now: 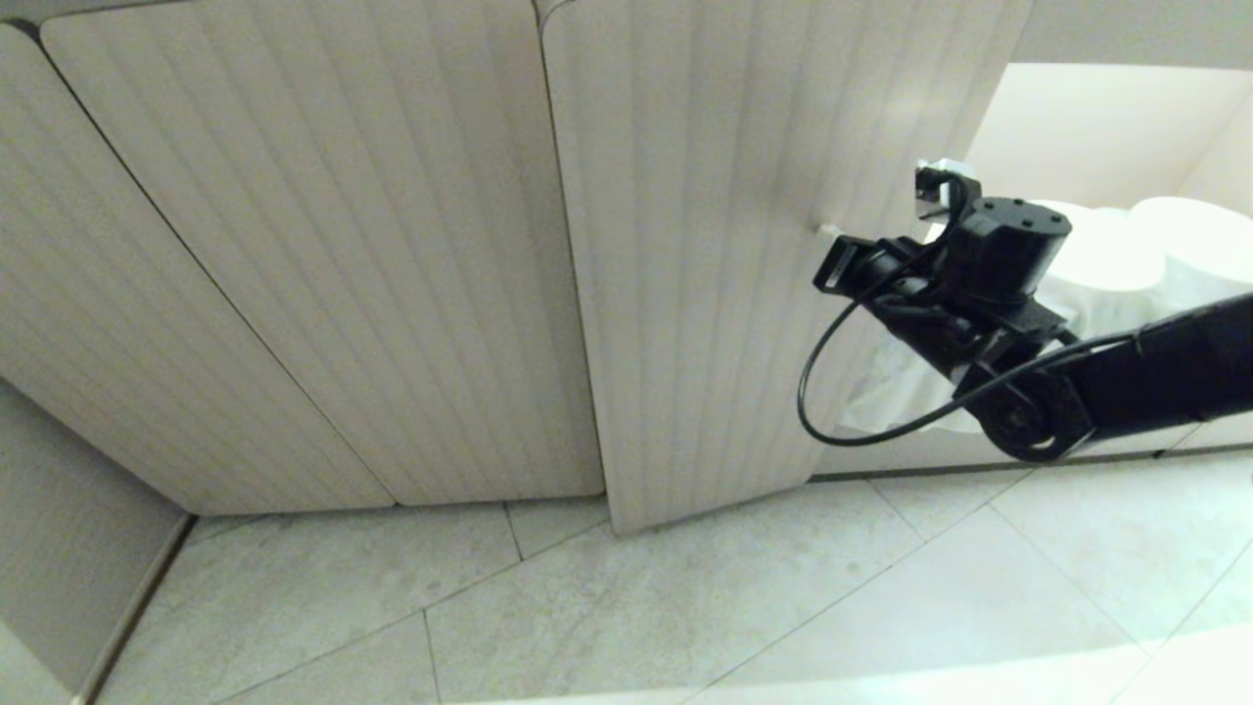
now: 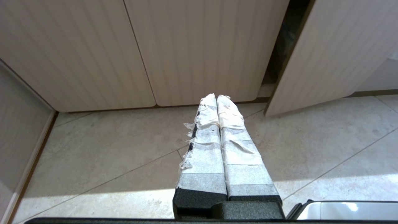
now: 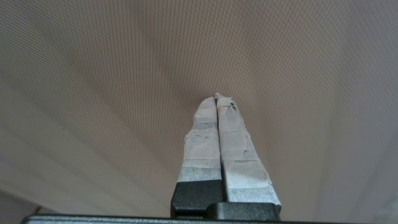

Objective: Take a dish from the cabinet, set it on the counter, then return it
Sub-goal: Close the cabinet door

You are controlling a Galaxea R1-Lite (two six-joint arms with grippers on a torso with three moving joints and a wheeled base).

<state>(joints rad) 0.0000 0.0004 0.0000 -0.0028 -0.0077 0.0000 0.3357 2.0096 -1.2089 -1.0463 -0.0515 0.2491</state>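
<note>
Starting nearest the camera, the tiled floor (image 1: 783, 607) fills the bottom of the head view, and above it the right gripper (image 1: 827, 233) sits at centre right, its taped fingers (image 3: 217, 137) pressed together with nothing between them and their tips against the outer face of the open cabinet door (image 1: 705, 294). The left gripper (image 2: 216, 97) hangs low in the middle of its own wrist view, likewise closed on nothing, pointing at the floor before the shut doors. Behind the right arm, at the upper right of the head view, the cabinet (image 1: 1096, 127) stands open, and white rounded dishes (image 1: 1106, 255) rest inside, half hidden by the wrist; which one is the dish to fetch I cannot tell. The likely trouble is the door: a sliding push could let it swing back and narrow the opening against the arm. Reaching in with closed fingers could also knock the crowded white pieces together, since they sit touching or nearly so.
</note>
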